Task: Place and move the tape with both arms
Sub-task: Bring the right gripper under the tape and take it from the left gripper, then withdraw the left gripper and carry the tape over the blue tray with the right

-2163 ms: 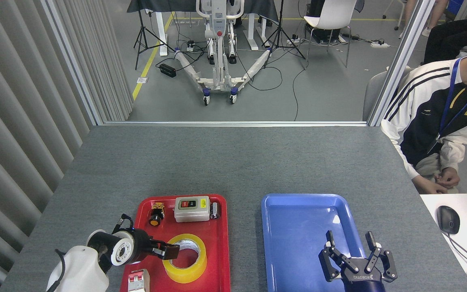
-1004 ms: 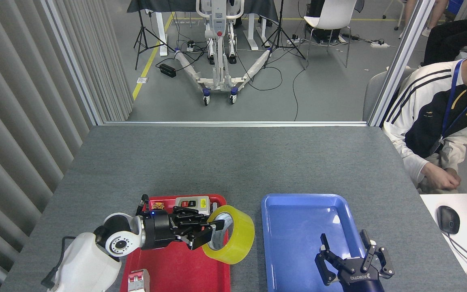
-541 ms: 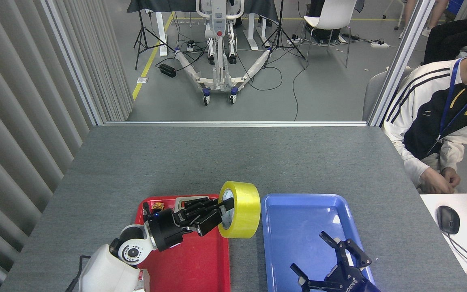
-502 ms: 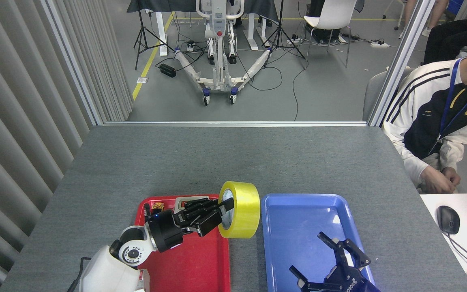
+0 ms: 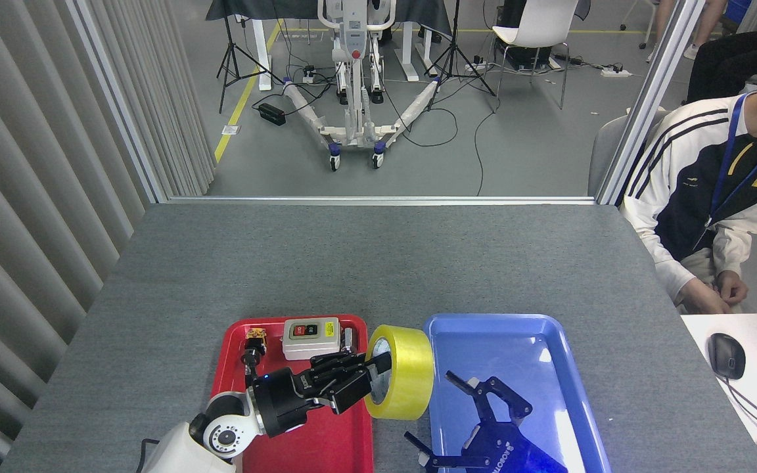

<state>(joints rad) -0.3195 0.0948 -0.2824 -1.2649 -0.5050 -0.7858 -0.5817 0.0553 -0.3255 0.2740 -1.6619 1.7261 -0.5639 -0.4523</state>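
the tape (image 5: 403, 371) is a wide roll of translucent yellow packing tape with a whitish inner core. it stands on edge, its open side turned toward the left arm and its broad yellow band facing the right. the band looks smooth and glossy; no loose end is visible. the roll is held over the strip of grey table (image 5: 378, 263) between the red tray (image 5: 326, 440) and the blue tray (image 5: 549, 368), its right side overlapping the blue tray's left rim in this view. whether it touches the table cannot be told.

the left gripper (image 5: 368, 378) comes in from the lower left over the red tray. its black fingers (image 5: 336, 378) are pinched on the near wall of the roll, one reaching into the core.

the right gripper (image 5: 467, 410) is held high over the blue tray, fingers spread wide, its upper finger tip just beside the roll and not clearly touching it.

at the far end of the red tray lie a grey switch box (image 5: 311, 338) and a small orange push button (image 5: 253, 345). a person (image 5: 713, 197) in a white and black jacket sits at the right.
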